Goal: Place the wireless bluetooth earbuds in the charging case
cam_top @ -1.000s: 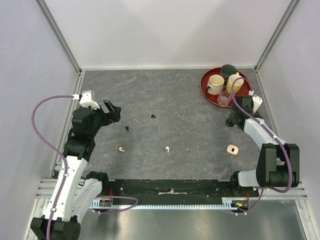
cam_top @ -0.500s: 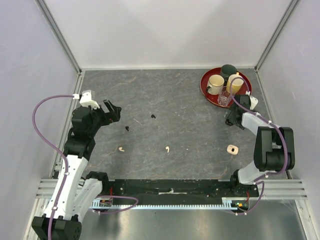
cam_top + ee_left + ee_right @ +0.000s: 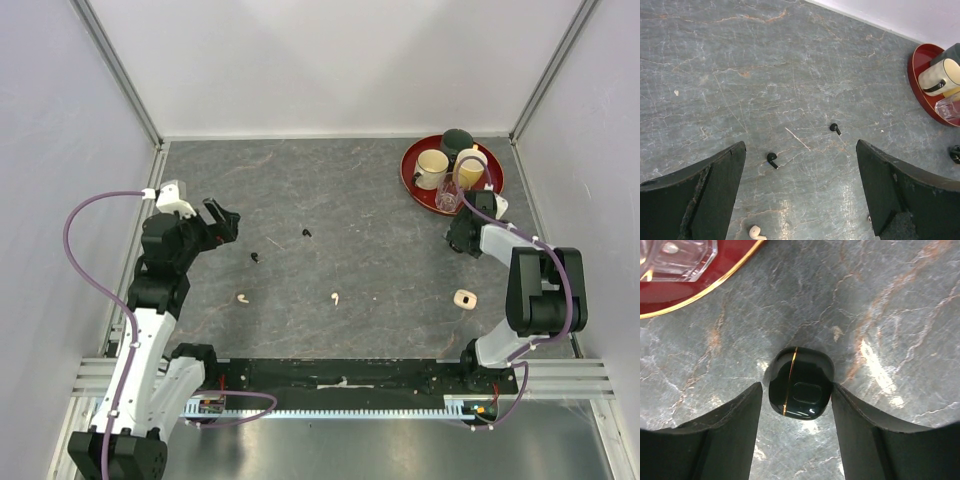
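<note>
1. Earbuds (image 3: 335, 298) lie loose on the tabletop (image 3: 380, 200) in the top view. The two black earbuds (image 3: 306, 233) sit near the middle and the two white earbuds (image 3: 242, 298) nearer the arm bases. A small cream case (image 3: 464, 299) rests apart at the near right. The left tool (image 3: 220, 220) hangs spread above the left side. The right tool (image 3: 460, 238) is low beside the red tray (image 3: 410, 172).
2. From the left wrist, the left tool (image 3: 800, 146) is spread wide. Both black earbuds (image 3: 772, 159) lie on the stone between and beyond its fingers (image 3: 700, 195). One white earbud (image 3: 756, 232) is at the bottom edge.
3. From the right wrist, the right tool (image 3: 796, 390) straddles a glossy black charging case (image 3: 800, 382) lying closed on the tabletop. Its fingers (image 3: 725, 435) stand close on either side. I cannot tell whether they press on it. The red tray's rim (image 3: 700, 290) is just beyond.
</note>
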You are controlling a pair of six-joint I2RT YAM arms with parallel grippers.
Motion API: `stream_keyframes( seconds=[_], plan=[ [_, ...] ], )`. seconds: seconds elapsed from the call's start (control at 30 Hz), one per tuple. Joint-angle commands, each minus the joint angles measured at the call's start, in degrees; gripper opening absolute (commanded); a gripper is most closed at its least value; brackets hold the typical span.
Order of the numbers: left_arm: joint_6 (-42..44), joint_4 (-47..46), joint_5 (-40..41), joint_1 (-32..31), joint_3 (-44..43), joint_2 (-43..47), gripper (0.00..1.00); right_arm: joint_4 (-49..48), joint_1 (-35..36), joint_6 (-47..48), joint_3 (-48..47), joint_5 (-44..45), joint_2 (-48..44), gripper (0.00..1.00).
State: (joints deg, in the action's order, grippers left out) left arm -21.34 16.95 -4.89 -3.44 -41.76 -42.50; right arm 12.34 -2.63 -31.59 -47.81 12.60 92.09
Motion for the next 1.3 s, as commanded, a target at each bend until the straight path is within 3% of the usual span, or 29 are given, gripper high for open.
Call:
stream_keyframes(
  seconds=[0.0, 0.17, 0.3, 0.43, 0.63, 0.97, 1.27],
  plan=[
    [-3.61, -3.50, -2.40, 0.63, 0.97, -0.30, 0.97, -3.37, 2.10, -2.50, 0.61, -1.09, 0.19, 0.64],
    [-5.20, -5.44, -4.17, 0.63, 1.94, -1.27, 0.97, -4.95, 5.70, -5.05, 1.67, -3.19, 0.28, 0.53],
    [-4.85, -5.17, -4.26, 0.63, 1.68, -1.53, 0.97, -6.97, 9.92, -10.83, 3.16, -4.25, 0.19, 0.53],
    [-4.76, -4.91, -3.82, 0.63, 1.68, -1.27, 0.97, -11.72, 14.92, -18.56, 6.06, -6.10, 0.28, 0.54],
    [-4.41, -4.47, -3.38, 0.63, 1.50, -1.27, 0.97, -17.96, 21.60, -23.25, 6.25, -8.37, 2.12, 0.70],
    [-4.23, -4.38, -3.11, 0.63, 1.59, -1.09, 0.97, -9.80, 28.21, -15.18, -1.14, -1.09, 0.90, 0.82],
    [-4.15, -4.47, -3.29, 0.63, 1.50, -0.92, 0.97, -8.20, 28.12, 10.73, -5.53, 7.87, -5.88, 0.93]
  ],
)
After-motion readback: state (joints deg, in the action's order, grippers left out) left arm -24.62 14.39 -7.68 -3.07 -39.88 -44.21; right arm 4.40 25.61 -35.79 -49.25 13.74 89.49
